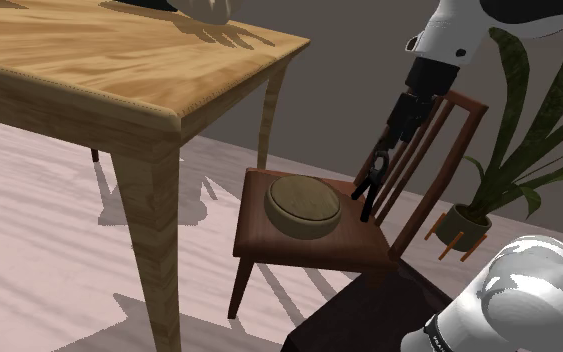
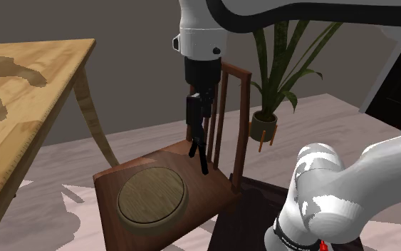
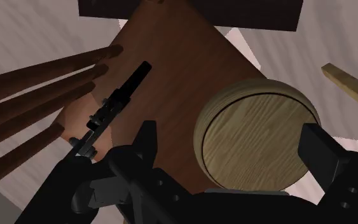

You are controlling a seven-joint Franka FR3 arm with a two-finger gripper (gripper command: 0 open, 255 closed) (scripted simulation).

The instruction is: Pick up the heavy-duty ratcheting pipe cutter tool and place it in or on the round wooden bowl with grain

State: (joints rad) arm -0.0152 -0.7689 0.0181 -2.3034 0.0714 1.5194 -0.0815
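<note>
The pipe cutter [image 1: 367,193] is a slim black tool. It stands tilted on the dark wooden chair seat [image 1: 269,240], close to the back slats. The round wooden bowl [image 1: 303,205] with a grained top rests on the same seat, beside the tool. My gripper [image 1: 379,165] hangs just above the tool's upper end. In the second exterior view the gripper [image 2: 194,130] is over the tool [image 2: 201,153], behind the bowl [image 2: 152,196]. In the wrist view the fingers [image 3: 147,146] stand wide apart with nothing between them. The tool [image 3: 114,105] lies outside one finger, and the bowl [image 3: 257,137] lies below the gap.
The chair's back slats [image 1: 424,165] rise right behind the gripper. A tall light wooden table [image 1: 119,70] stands at the shoulder view's left, its leg [image 1: 154,230] near the chair. A potted plant [image 1: 514,160] stands behind the chair. The dark stand [image 1: 369,315] lies below.
</note>
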